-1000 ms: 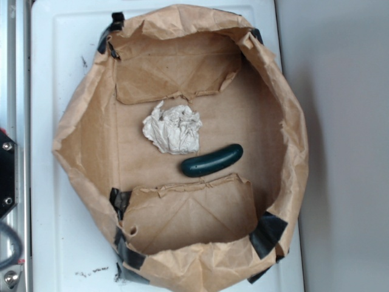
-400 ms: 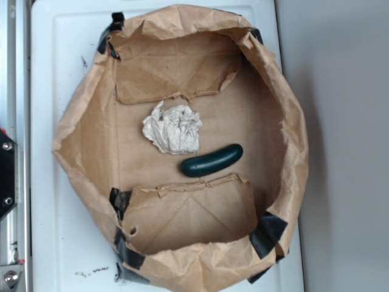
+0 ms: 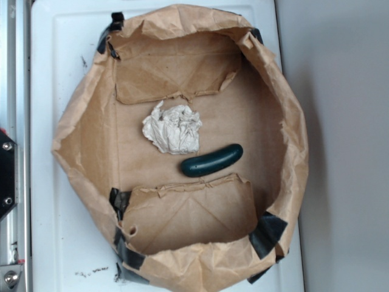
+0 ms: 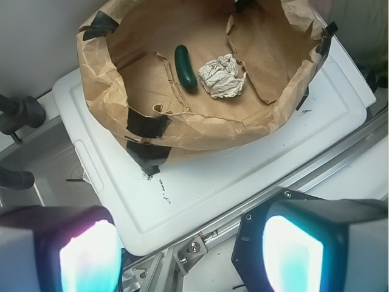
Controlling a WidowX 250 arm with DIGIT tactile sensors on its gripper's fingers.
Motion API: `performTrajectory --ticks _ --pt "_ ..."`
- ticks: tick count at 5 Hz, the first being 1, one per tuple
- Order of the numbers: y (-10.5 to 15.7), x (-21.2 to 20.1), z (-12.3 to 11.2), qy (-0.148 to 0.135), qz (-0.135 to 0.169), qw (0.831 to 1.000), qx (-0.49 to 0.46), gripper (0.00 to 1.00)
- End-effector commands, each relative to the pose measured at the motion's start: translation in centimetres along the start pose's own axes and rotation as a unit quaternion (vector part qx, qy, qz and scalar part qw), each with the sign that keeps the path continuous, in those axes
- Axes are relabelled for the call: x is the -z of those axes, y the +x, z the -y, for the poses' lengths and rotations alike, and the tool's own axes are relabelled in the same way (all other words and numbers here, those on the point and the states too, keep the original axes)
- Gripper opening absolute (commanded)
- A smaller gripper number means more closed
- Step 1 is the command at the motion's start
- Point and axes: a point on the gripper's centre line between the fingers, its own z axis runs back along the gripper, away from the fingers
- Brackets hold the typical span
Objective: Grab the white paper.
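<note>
— Off-white and crumpled, grey in its creases: is that the white paper (image 3: 172, 128)?

— Yes, on the floor of the brown paper basin (image 3: 91, 115), just beside the dark green object (image 3: 211, 160).

— And the gripper (image 4: 182, 249)?

— Jaws spread wide, empty; the wad lies well ahead of them, beyond the basin's near wall.

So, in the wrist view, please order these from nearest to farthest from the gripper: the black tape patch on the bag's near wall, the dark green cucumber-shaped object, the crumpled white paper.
1. Black tape patch: on the brown bag's near wall, closest to the gripper.
2. Dark green cucumber-shaped object and crumpled white paper: side by side inside the bag, cucumber left, paper right; too close to call.
</note>
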Motion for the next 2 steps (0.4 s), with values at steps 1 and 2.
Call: performTrajectory --ticks 1,2 --pt "4.8 -0.3 -2.5 -0.03 0.051 0.997 -0.047 1.0" --pt "7.6 3.1 -5.9 -0.053 0.057 0.995 -0.068 1.0"
